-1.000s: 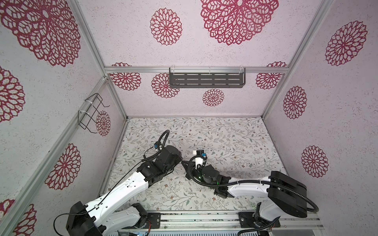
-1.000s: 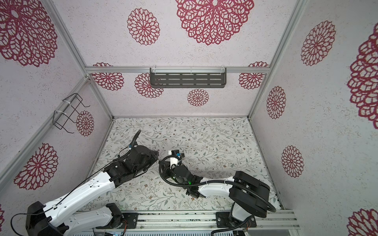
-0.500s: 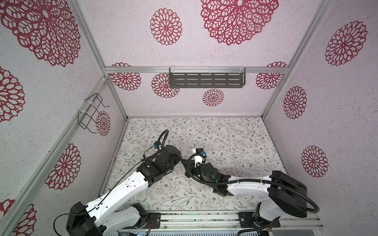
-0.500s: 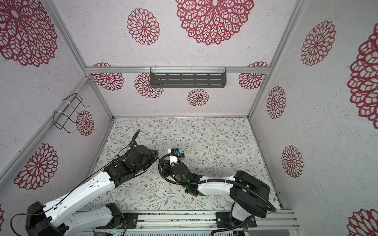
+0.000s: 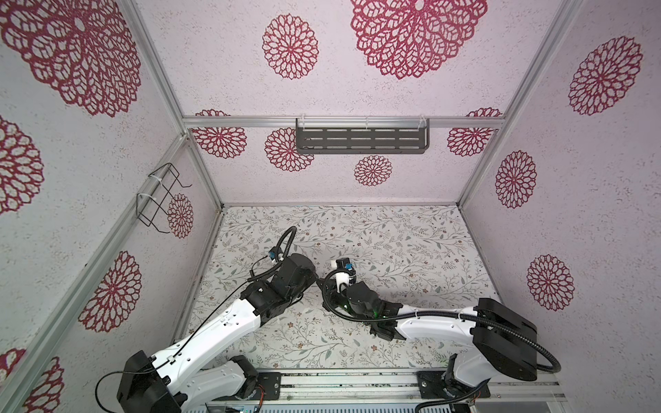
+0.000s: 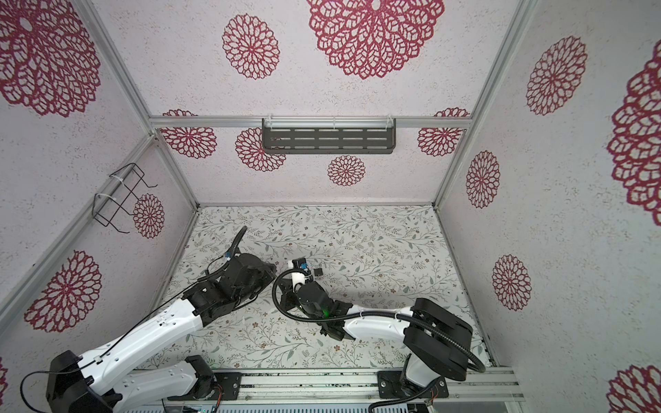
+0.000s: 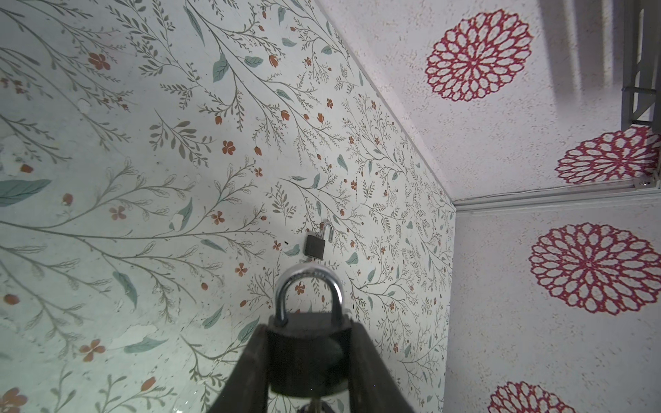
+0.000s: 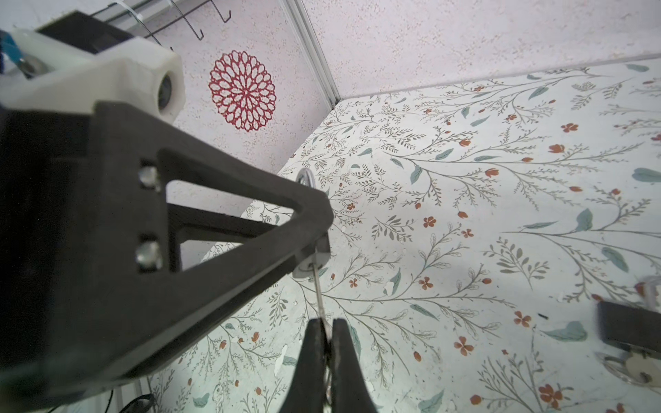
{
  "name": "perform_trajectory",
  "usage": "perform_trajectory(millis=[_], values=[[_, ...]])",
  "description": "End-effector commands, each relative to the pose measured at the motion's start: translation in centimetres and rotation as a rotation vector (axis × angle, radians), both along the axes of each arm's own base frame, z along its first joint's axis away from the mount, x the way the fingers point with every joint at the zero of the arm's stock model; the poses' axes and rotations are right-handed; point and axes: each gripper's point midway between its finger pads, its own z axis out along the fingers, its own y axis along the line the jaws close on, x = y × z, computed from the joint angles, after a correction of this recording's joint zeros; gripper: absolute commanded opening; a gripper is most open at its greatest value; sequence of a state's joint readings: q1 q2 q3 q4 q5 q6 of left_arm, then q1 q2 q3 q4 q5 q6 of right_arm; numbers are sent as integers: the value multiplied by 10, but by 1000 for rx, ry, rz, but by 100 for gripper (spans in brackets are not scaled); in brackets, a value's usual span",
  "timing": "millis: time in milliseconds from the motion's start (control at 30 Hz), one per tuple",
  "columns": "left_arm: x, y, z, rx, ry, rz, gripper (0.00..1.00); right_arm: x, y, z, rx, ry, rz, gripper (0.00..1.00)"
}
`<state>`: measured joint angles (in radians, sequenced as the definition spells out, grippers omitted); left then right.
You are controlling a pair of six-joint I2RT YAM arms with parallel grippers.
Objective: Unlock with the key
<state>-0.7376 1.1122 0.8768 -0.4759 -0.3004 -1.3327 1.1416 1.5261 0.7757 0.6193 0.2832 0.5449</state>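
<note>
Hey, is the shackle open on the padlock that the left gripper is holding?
No, both legs of the shackle sit down in the padlock body, which the left gripper clamps.

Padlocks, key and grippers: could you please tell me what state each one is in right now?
Left gripper: shut on the held padlock.
Held padlock: shackle closed.
Right gripper: shut on the key.
Key: tip meets the held padlock's bottom; depth unclear.
Small padlock: lying on the table, shackle open.
</note>
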Motion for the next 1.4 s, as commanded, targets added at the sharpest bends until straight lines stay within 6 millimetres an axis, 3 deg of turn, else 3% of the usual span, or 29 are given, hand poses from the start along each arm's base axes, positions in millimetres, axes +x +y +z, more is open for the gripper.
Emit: perform_trajectory(millis=[0, 233, 367, 533, 700, 867, 1067, 1367], values=[[-14, -12, -1, 10, 48, -73, 0, 9, -2, 57, 69, -113, -18, 0], [-14, -14, -1, -38, 40, -55, 0, 3, 9, 81, 254, -5, 89, 0], [-14, -8, 0, -56, 43, -4, 0, 9, -1, 77, 213, -11, 11, 0], [-12, -15, 9, -147, 24, 8, 0, 7, -1, 74, 263, 23, 4, 0], [-12, -15, 20, -154, 4, 1, 0, 8, 1, 57, 229, 97, -39, 0], [-17, -7, 4, -57, 46, -9, 0, 12, -3, 63, 208, 53, -56, 0], [-27, 7, -18, 50, 110, -13, 0, 19, -2, 81, 341, 107, 30, 0], [-26, 17, -17, 66, 103, 7, 0, 10, 3, 66, 174, 46, -29, 0]])
